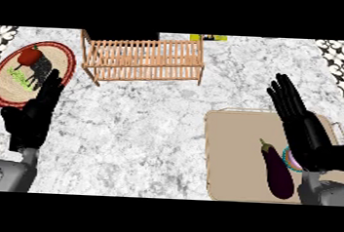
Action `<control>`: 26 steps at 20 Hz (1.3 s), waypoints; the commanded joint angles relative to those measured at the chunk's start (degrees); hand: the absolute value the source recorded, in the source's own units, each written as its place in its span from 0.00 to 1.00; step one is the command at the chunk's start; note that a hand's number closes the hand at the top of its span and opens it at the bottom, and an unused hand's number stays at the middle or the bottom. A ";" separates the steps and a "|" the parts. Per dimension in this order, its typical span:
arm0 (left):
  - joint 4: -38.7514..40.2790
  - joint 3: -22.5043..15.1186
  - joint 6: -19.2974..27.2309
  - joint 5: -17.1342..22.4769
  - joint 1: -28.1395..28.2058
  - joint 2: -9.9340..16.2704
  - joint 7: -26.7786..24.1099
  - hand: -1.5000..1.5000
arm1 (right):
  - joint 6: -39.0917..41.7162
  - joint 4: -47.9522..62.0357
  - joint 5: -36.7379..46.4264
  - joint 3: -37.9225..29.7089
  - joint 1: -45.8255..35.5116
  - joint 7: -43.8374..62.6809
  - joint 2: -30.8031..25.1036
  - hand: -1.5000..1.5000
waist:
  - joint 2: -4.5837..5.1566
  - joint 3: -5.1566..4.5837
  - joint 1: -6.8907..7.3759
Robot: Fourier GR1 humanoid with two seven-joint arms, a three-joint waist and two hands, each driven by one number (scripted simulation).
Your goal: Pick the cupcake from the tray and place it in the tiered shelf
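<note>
A beige tray [234, 155] lies at the right of the marble counter. On it is a dark purple eggplant [277, 169]. Just right of the eggplant, a cupcake [290, 158] with a pink and teal edge peeks out from under my right hand [304, 128], which hovers open over the tray with straight fingers pointing away from me. The wooden slatted tiered shelf [143, 58] stands at the back, left of centre. My left hand [32, 116] is open at the left edge, fingers up.
A round red-rimmed woven plate [59, 54] at the back left holds a red pepper [28, 56], a dark item and something green. A yellow-green object [208, 37] sits behind the shelf. Patterned tiles show at the top corners.
</note>
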 commanded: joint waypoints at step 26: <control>5.25 -1.32 -6.38 7.75 5.89 -6.42 11.49 0.50 | 51.58 39.64 14.12 -7.81 -6.57 -40.86 -46.84 0.00 | -0.69 0.31 2.58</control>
